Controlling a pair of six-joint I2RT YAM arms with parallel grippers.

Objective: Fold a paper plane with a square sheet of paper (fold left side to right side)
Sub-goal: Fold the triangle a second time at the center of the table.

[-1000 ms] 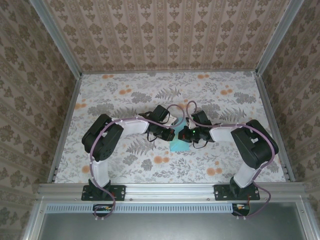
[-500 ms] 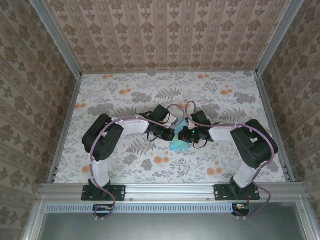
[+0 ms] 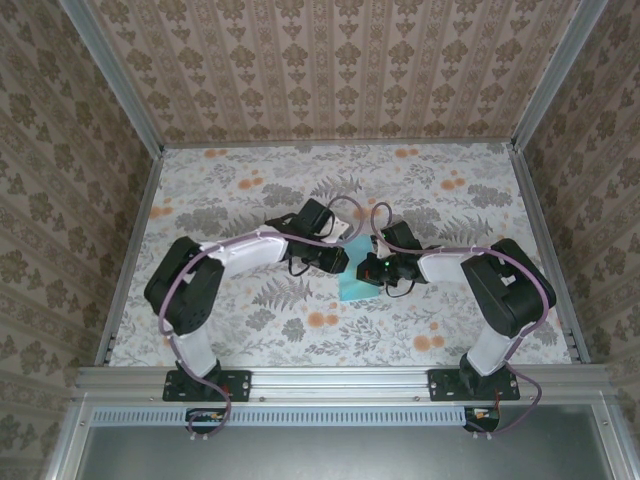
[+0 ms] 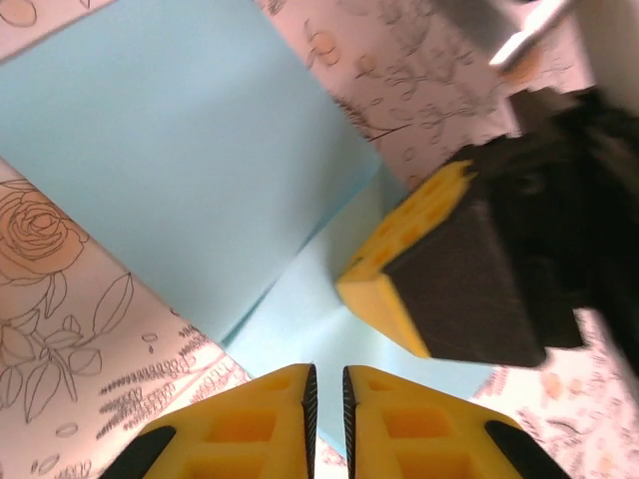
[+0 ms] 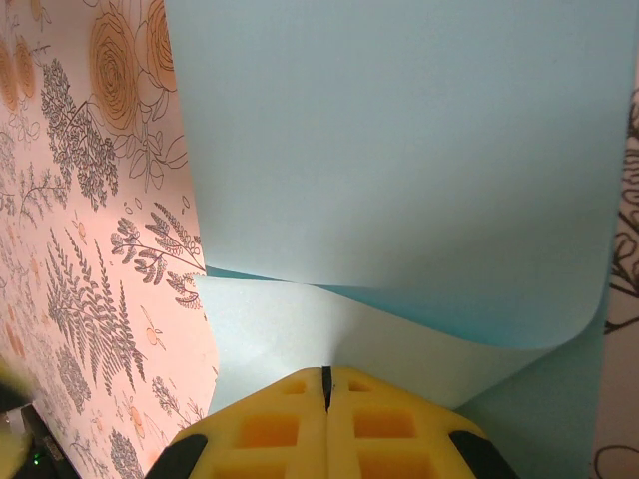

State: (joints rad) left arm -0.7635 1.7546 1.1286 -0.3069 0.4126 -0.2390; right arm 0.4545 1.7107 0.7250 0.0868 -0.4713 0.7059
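Since one second ago the left arm [image 3: 250, 248] has swung: its elbow now sits further to the left and lower, and its forearm reaches longer toward the middle of the table [image 3: 250, 180]. The right arm [image 3: 500, 285] stands as before.

From the top view, the left gripper [image 3: 338, 262] and the right gripper [image 3: 364, 271] meet nose to nose near the middle of the table. The square sheet of paper [image 3: 352, 290] lies under and between them, and a turquoise corner comes out toward the near side.

In the left wrist view, the left gripper [image 4: 326, 371] has its two yellow fingers [image 4: 260, 409] a little apart, with a narrow pale slit between them, and I see nothing inside this slit. Just beyond them the sheet [image 4: 170, 150] lies on the flowered table [image 4: 50, 329] in two layers, a deeper blue flap over a paler one. The right gripper [image 4: 399, 269] comes in from the right with its tip over the paler layer.

In the right wrist view, the right gripper [image 5: 326, 374] has its fingers pressed together, with only a thin line between them. The paler layer of the sheet [image 5: 399, 150] reaches up to the tips, and the upper flap bends over it in a soft curve, not flattened. Whether a layer is caught between the fingers I cannot tell. The table [image 5: 90, 249] shows at the left.
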